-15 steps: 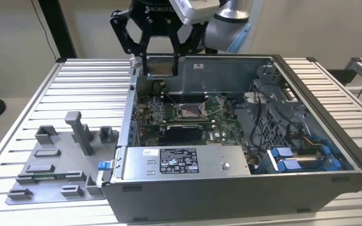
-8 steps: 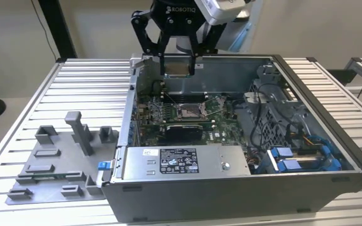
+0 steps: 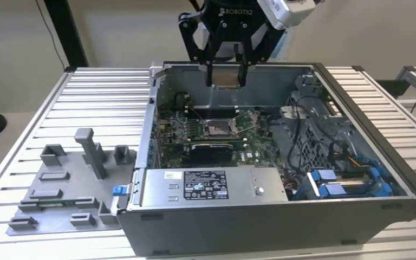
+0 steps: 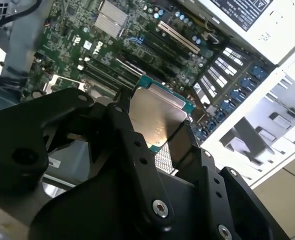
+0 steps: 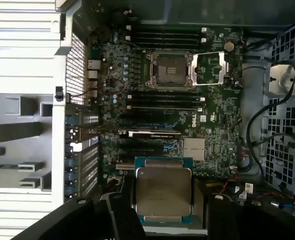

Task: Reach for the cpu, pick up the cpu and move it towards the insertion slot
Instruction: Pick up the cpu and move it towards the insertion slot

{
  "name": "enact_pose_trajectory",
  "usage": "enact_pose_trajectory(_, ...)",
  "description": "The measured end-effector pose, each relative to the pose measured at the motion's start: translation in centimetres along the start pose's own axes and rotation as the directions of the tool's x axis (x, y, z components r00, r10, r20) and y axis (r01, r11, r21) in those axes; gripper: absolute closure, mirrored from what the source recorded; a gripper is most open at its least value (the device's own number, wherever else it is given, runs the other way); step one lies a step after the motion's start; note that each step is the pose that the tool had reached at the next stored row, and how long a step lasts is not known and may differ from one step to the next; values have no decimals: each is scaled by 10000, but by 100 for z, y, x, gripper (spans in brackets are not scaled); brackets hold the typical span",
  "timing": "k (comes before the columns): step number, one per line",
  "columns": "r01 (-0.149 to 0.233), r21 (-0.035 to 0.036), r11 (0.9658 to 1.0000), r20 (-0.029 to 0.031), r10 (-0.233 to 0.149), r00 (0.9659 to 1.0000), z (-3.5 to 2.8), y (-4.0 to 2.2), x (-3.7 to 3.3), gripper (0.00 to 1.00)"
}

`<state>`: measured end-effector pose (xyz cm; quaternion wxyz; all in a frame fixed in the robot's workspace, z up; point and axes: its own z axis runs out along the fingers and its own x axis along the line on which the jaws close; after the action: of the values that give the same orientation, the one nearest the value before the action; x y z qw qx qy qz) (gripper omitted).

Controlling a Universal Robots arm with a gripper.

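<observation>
My gripper hangs above the open computer case, shut on the cpu, a thin square chip with a pale metal top and greenish edge. In both wrist views the cpu sits clamped between the black fingers. The insertion slot lies below on the green motherboard, a square socket with a shiny metal frame and dark centre. In the first wrist view the insertion slot shows with its metal load plate flipped open beside it. The cpu is held well above the board, apart from the slot.
The grey case walls surround the motherboard. A power supply sits at the case front and cables with blue drive bays fill the exterior view's right. A grey plastic fixture plate with upright blocks lies on the slatted table at the left.
</observation>
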<state>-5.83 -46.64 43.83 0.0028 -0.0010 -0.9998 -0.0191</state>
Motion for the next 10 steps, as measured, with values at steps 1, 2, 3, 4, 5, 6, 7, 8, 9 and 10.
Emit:
enact_pose_trajectory(1, -3, 1, 10000, 0, 3, 10000, 0, 0, -37, 100)
enact_pose_trajectory(2, -7, 1, 10000, 0, 7, 10000, 1, 1, -78, 100)
enact_pose_trajectory(3, -11, 2, 10000, 0, 11, 10000, 1, 1, -114, 100)
enact_pose_trajectory(4, -16, 2, 10000, 1, 16, 10000, 2, 2, -147, 100)
enact_pose_trajectory(5, -22, 2, 10000, 1, 22, 10000, 3, 2, -178, 100)
enact_pose_trajectory(6, -27, 4, 10000, 1, 27, 10000, 3, 2, -204, 100)
enact_pose_trajectory(7, -29, 6, 10000, 1, 29, 10000, 3, 1, -220, 100)
enact_pose_trajectory(8, -30, 6, 10000, 1, 30, 10000, 3, 1, -223, 100)
enact_pose_trajectory(9, -31, 5, 10000, 1, 31, 10000, 3, 1, -223, 100)
enact_pose_trajectory(10, -32, 4, 10000, 1, 32, 10000, 3, 2, -223, 100)
